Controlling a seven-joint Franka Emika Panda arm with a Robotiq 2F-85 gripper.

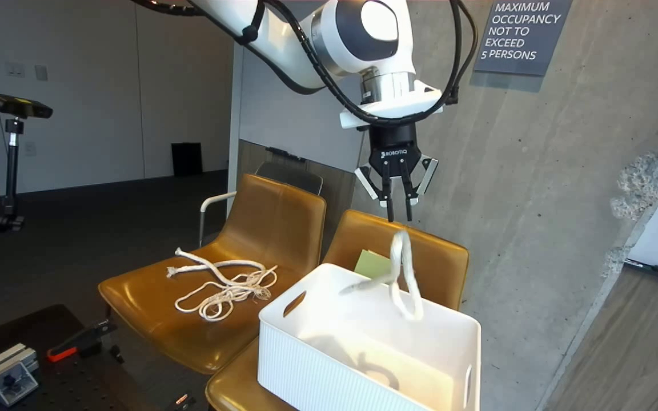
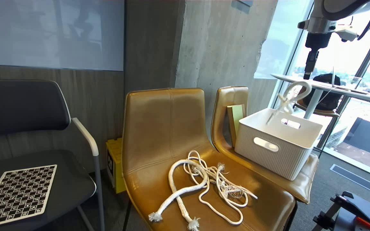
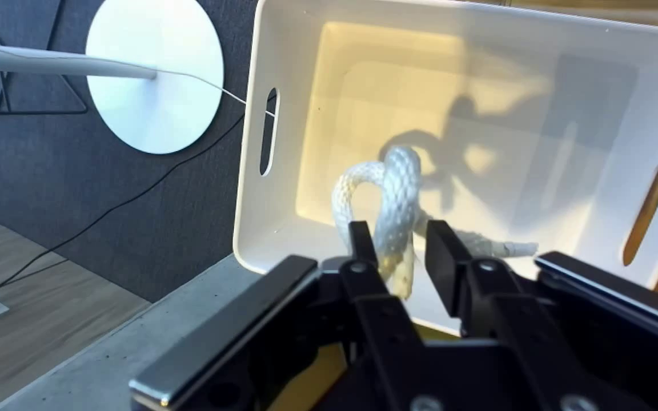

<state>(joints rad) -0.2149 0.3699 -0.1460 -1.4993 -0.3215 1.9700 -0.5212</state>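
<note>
My gripper (image 1: 400, 220) points down above the white ribbed bin (image 1: 317, 357). Its black fingers are apart, with a narrow gap between them, and nothing is held. A thick white rope (image 1: 413, 279) is in mid-air just below the fingertips, looped at its top, its lower part inside the bin's opening. One end is blurred. In an exterior view the gripper (image 2: 306, 77) is over the rope (image 2: 301, 83) and the bin (image 2: 265, 160). In the wrist view the rope (image 3: 400, 194) lies beyond the open fingertips (image 3: 398, 228), over the bin (image 3: 266, 228), with its shadow on the bin floor.
The bin stands on a tan chair with a green panel (image 2: 238, 114) at its backrest. A neighbouring tan chair (image 2: 165, 122) carries tangled white ropes (image 2: 185, 190). A concrete wall (image 1: 534, 200) stands behind. A dark chair holds a checkered board (image 2: 19, 189). A round white base (image 3: 155, 114) is beside the bin.
</note>
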